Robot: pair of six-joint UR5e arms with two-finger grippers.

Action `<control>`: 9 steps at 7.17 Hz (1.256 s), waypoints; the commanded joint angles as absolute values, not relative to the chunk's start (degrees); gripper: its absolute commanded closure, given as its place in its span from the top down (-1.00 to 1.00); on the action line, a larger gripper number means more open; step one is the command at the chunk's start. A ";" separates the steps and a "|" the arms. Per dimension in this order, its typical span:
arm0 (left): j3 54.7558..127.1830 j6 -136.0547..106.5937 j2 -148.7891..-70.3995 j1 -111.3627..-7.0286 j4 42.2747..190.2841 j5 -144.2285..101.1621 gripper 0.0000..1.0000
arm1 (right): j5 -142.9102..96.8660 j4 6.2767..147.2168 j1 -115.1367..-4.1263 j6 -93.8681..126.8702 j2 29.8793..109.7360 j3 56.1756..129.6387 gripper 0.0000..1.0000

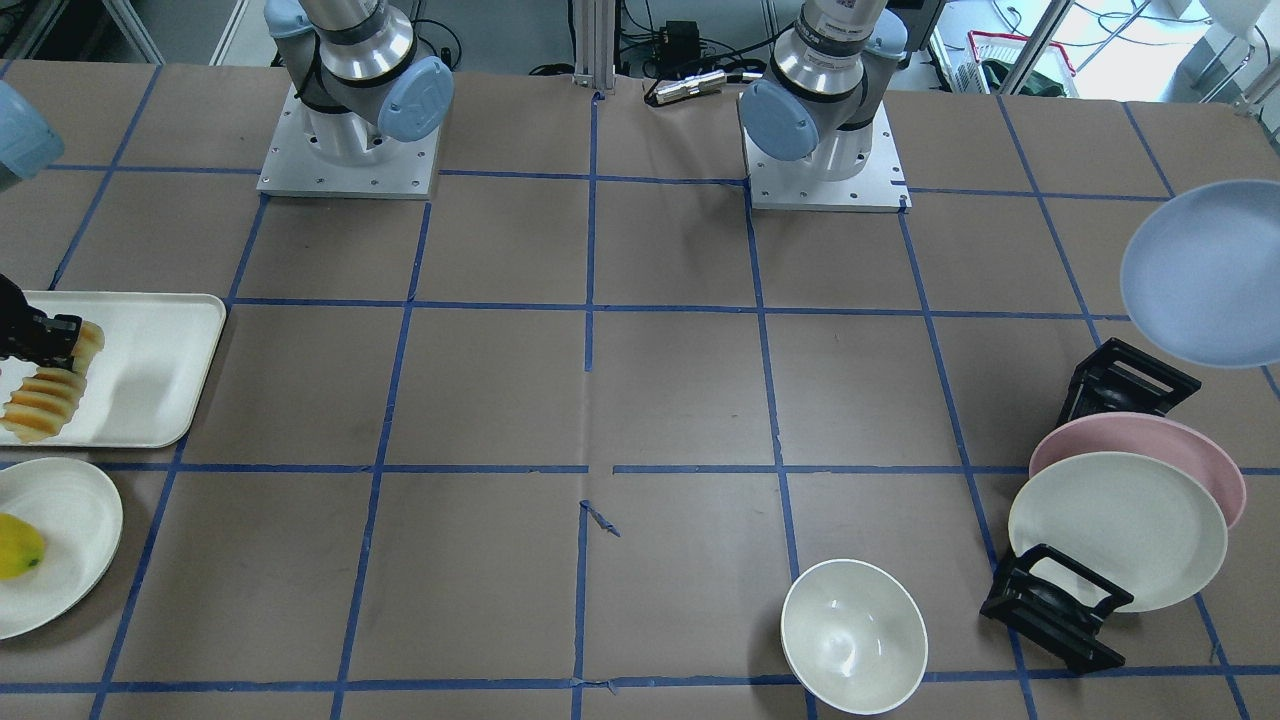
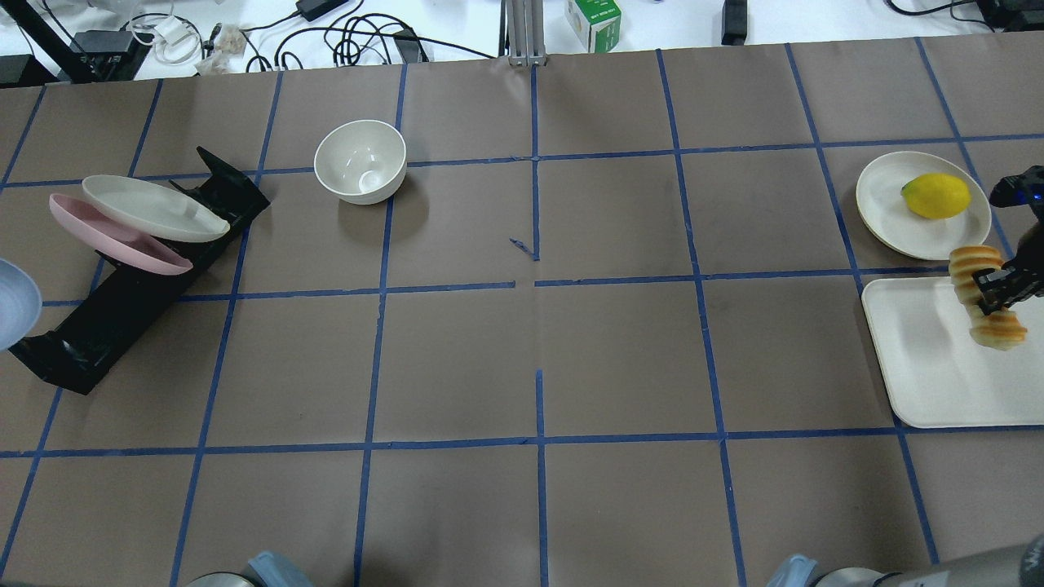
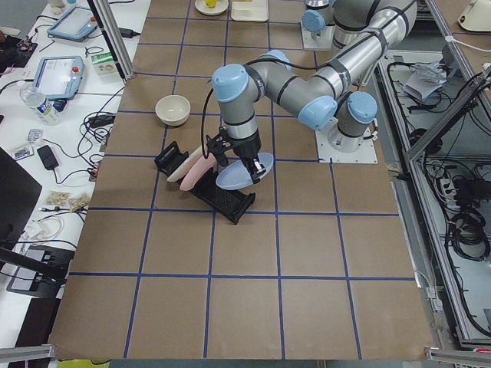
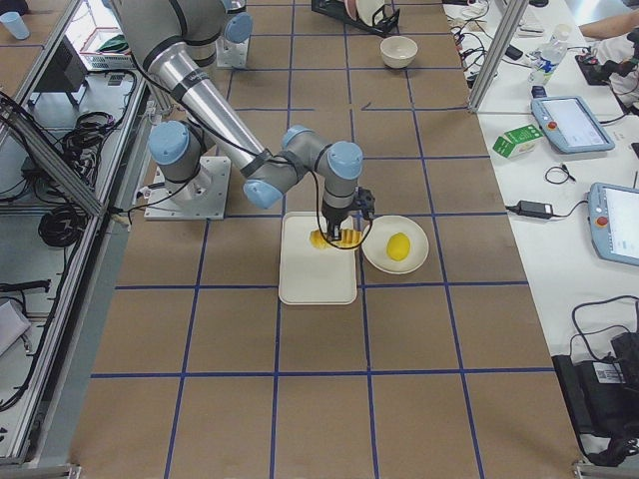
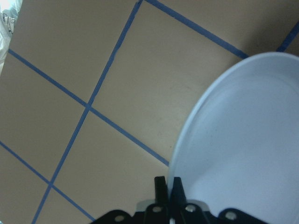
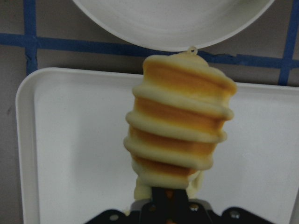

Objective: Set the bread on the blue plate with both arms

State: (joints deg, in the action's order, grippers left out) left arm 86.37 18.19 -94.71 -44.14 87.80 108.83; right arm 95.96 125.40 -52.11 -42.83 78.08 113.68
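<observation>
Left end effector (image 5: pixel 168 185): pressed onto the rim of the blue plate (image 5: pixel 243 140). I hold it tilted in the air just beside the rack (image 2: pixel 122 318), at my far left.
Blue plate: round, shallow, matte pale blue, smooth and bare. It looks rigid.
Rack: black slatted stand holding a pink plate (image 2: pixel 98 236) and a cream plate (image 2: pixel 147 208), both on a slant.
Bowl (image 2: pixel 360 161): glossy off-white, deep and empty, standing alone.
Desk (image 2: pixel 530 350): brown paper with a blue tape grid across the middle.
Fruit plate (image 2: pixel 881 183): cream, flat on the desk, with a smooth yellow lemon (image 2: pixel 935 196) on it.
Right end effector (image 6: pixel 167 201): pinching the middle of the bread (image 6: pixel 180 126).
Bread: ridged loaf with golden and orange bands and a soft-looking crust. It juts out over the tray (image 2: pixel 922 359), and I judge it lifted clear.
Tray: white rectangle with rounded corners and a low lip.
Done: both things are gripped, one in each arm.
Left: plate and bread are at opposite ends of the desk. I must bring them together, set the loaf on the plate and let go.
</observation>
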 commanded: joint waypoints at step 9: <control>96.83 15.82 -103.77 -85.84 68.39 68.38 -1.00 | 96.60 106.11 -66.09 -27.97 88.33 109.17 -1.00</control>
State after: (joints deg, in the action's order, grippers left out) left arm 93.63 16.18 -99.97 -82.54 78.42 71.36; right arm 97.23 108.82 -65.10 -30.37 88.04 109.89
